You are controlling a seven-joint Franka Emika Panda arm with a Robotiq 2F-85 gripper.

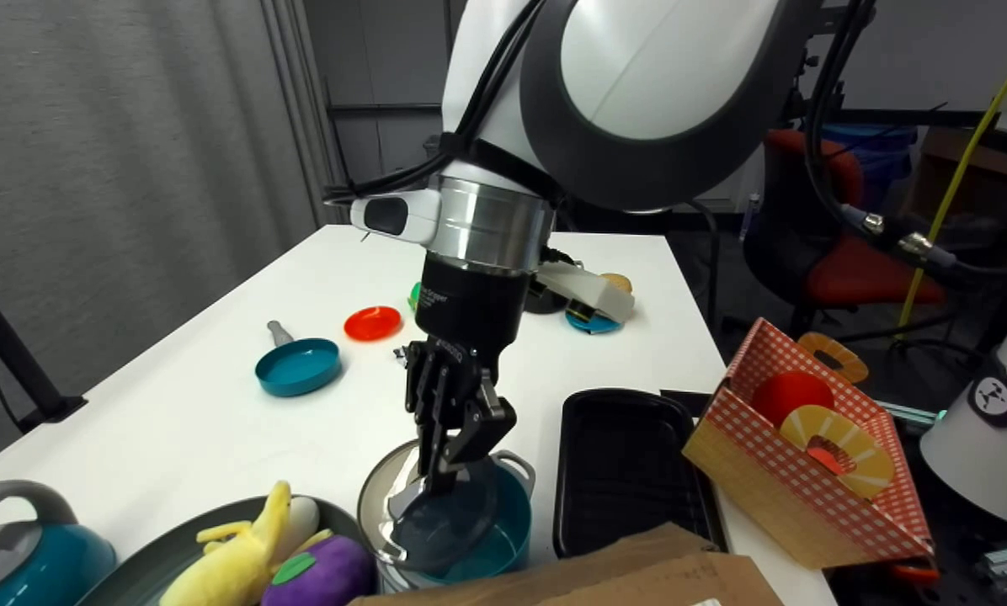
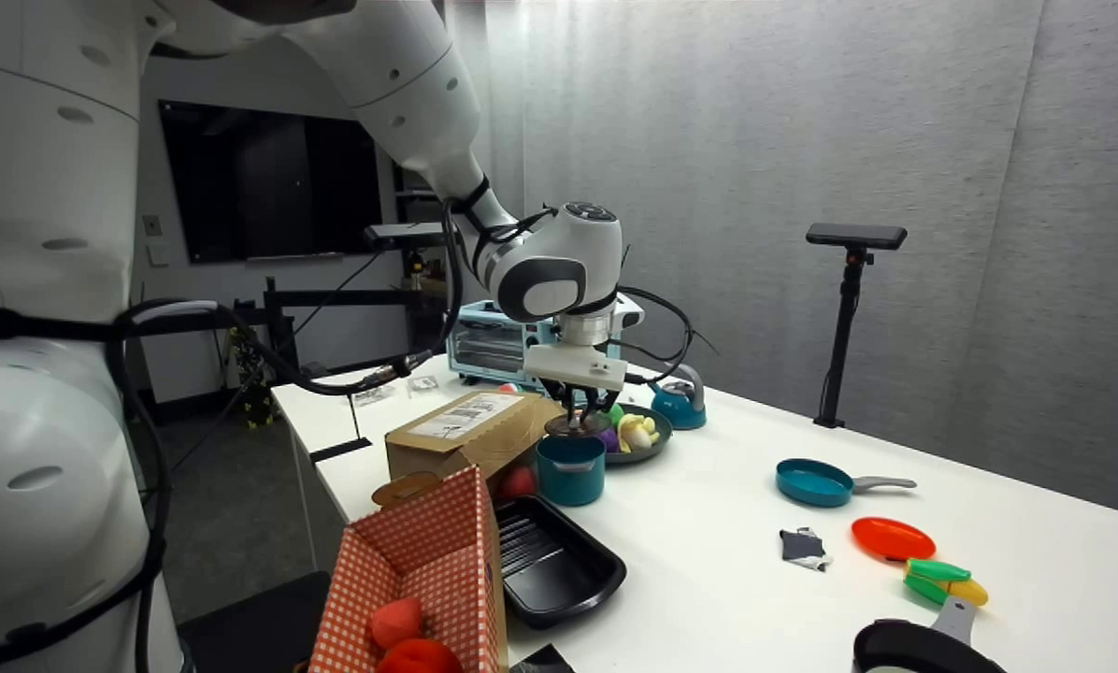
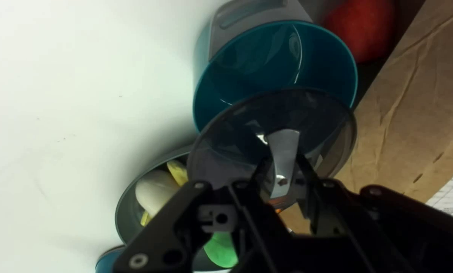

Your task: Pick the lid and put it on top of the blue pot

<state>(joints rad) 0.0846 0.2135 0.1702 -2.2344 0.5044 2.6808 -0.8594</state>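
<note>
- The tool (image 3: 283,170) grips the grey handle (image 3: 286,142) of the glass lid (image 3: 241,140), a finger on either side.
- The glass lid hangs above the blue pot (image 2: 571,481); in the wrist view it overlaps part of the pot's mouth and leaves the rest in sight (whether the two rims touch, I cannot tell).
- The blue pot stands on the bench (image 2: 709,561), just beside the cardboard box (image 2: 470,435) and near the black roasting tray (image 2: 573,565).
- Near it too is the dark grey pan (image 1: 162,551), holding a purple plush eggplant (image 1: 322,574) among other toys.
- Well apart lie the shallow teal frying pan (image 1: 297,364) and small red plate (image 1: 373,323).
</note>
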